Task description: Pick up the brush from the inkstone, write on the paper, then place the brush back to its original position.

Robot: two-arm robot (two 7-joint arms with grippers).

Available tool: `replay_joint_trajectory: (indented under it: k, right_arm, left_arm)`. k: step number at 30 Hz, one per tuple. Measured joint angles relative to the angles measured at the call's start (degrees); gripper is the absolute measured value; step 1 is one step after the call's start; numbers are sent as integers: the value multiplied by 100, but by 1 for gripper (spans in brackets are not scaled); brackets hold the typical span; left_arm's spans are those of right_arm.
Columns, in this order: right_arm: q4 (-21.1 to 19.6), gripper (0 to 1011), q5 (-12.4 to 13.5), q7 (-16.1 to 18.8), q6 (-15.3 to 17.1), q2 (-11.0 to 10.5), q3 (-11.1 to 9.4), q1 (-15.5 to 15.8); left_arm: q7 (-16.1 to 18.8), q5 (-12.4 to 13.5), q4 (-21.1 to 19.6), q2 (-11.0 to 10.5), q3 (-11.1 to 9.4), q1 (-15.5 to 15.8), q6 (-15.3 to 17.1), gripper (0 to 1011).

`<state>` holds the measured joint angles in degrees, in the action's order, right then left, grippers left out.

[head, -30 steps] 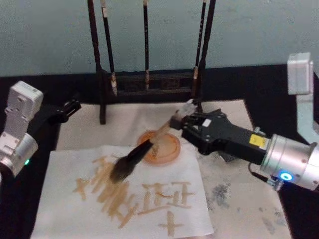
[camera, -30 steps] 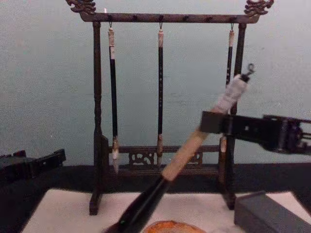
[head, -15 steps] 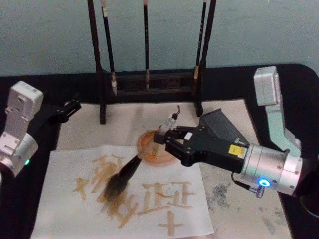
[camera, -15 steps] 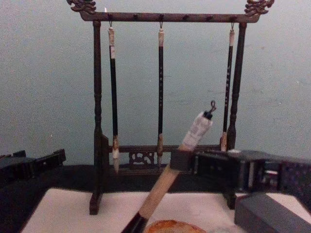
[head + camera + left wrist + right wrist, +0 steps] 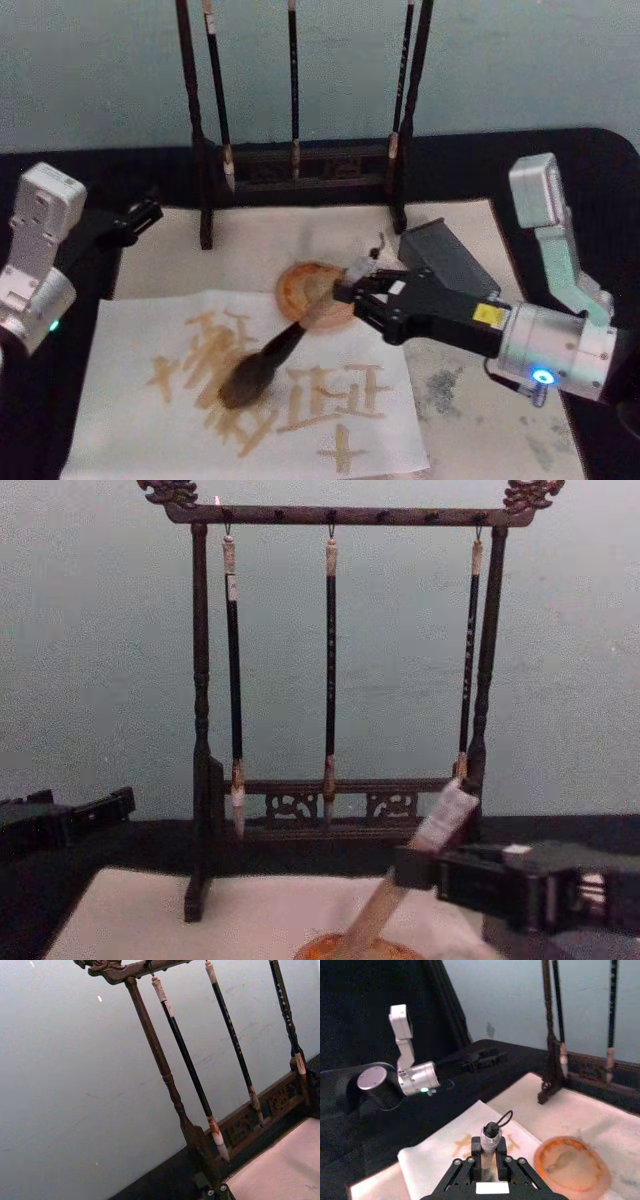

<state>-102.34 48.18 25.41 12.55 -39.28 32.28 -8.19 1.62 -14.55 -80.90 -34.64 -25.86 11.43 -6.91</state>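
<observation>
The brush (image 5: 268, 360) slants across the paper (image 5: 140, 430), its dark bushy head resting on tan strokes. My right gripper (image 5: 352, 291) is shut on the pale handle near the whitish end cap (image 5: 490, 1136), just over the near edge of the orange inkstone (image 5: 302, 283). From the chest, the handle (image 5: 385, 905) rises from the inkstone (image 5: 345, 948) into the right gripper (image 5: 418, 866). In the right wrist view the inkstone (image 5: 572, 1166) lies beside the fingers. My left gripper (image 5: 138, 214) is parked at the table's left, fingers wide open.
A dark wooden brush stand (image 5: 205, 215) with three thin hanging brushes (image 5: 330, 660) stands at the back. A grey block (image 5: 445, 262) lies behind my right arm. Cream felt (image 5: 470, 400) with grey smudges covers the table to the right of the paper.
My right gripper has sunk lower and drawn nearer, tilting the brush flatter. The bristle head has moved nearer across the strokes. The left arm has stayed still.
</observation>
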Motion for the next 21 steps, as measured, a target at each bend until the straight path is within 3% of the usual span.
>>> replay_joint_trajectory:
  k: [21]
  right_arm:
    - [-155, 173, 329, -49, -215, -417, -594, 564]
  left_arm:
    - [0, 0, 0, 0, 0, 0, 0, 1002]
